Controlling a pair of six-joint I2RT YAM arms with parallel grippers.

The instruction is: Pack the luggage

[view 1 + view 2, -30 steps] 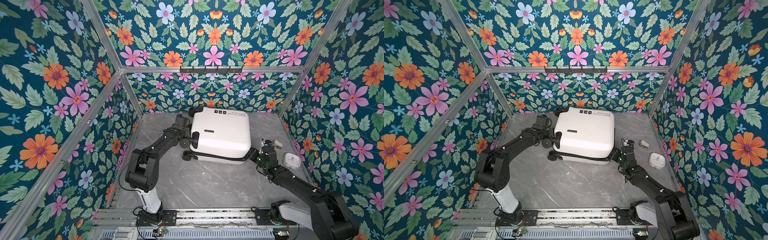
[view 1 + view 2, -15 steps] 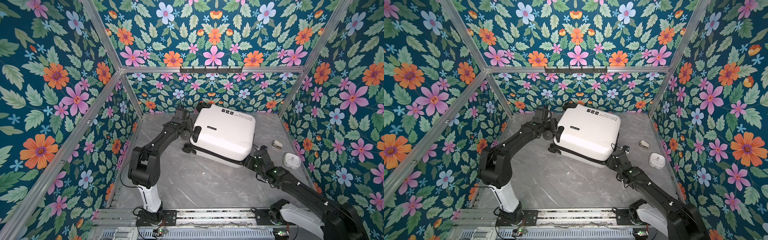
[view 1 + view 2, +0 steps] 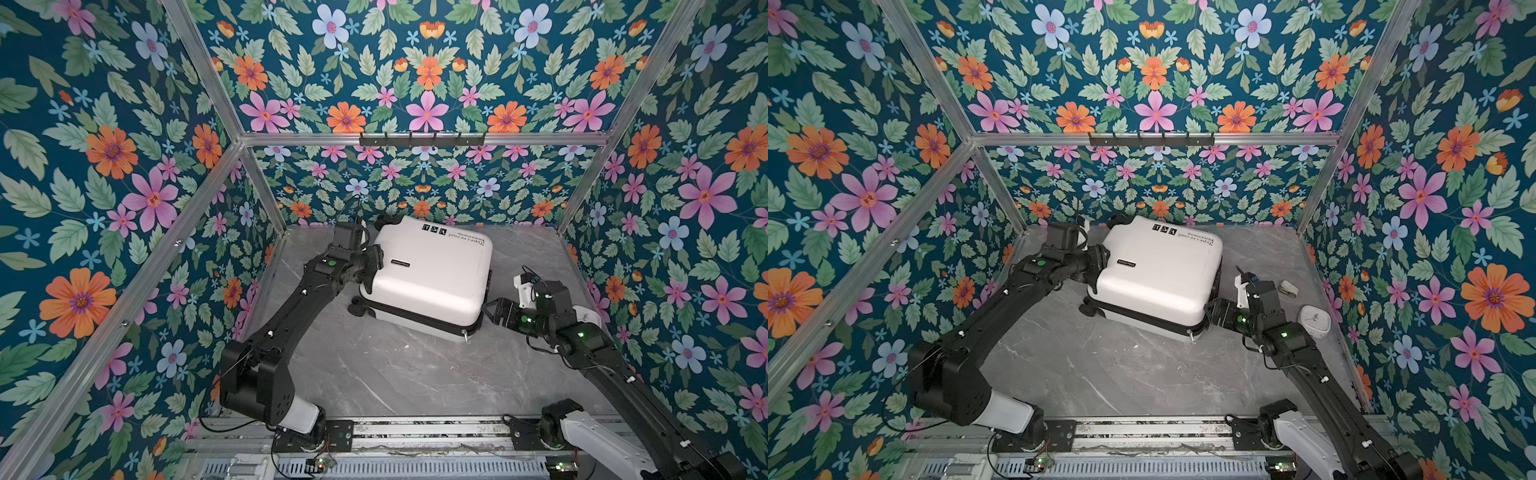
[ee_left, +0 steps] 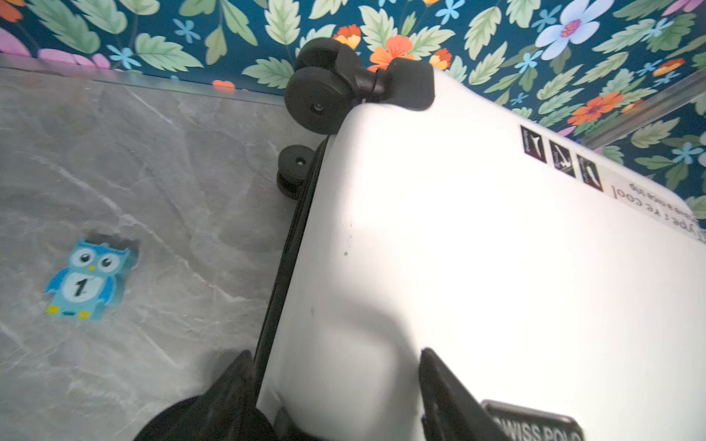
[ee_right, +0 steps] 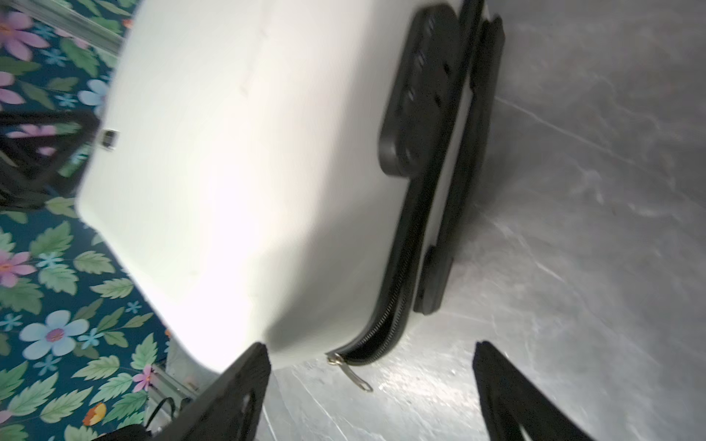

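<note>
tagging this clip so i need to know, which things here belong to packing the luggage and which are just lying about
Job in hand:
- luggage
- left hand, at its wheel end
- right hand, open, by the zipper pull

Lying about:
- blue owl figure
- white rounded object
- small pale item
- hook rail

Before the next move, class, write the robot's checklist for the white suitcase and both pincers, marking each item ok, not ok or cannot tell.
1. Luggage on the table, within reach: ok.
2. Luggage open for packing: not ok, shut.
3. Right pincer open, zipper pull just ahead: ok.
4. Left pincer straddling its edge, firm grip: cannot tell.
5. Blue owl piece packed: not ok, lies on the table.
</note>
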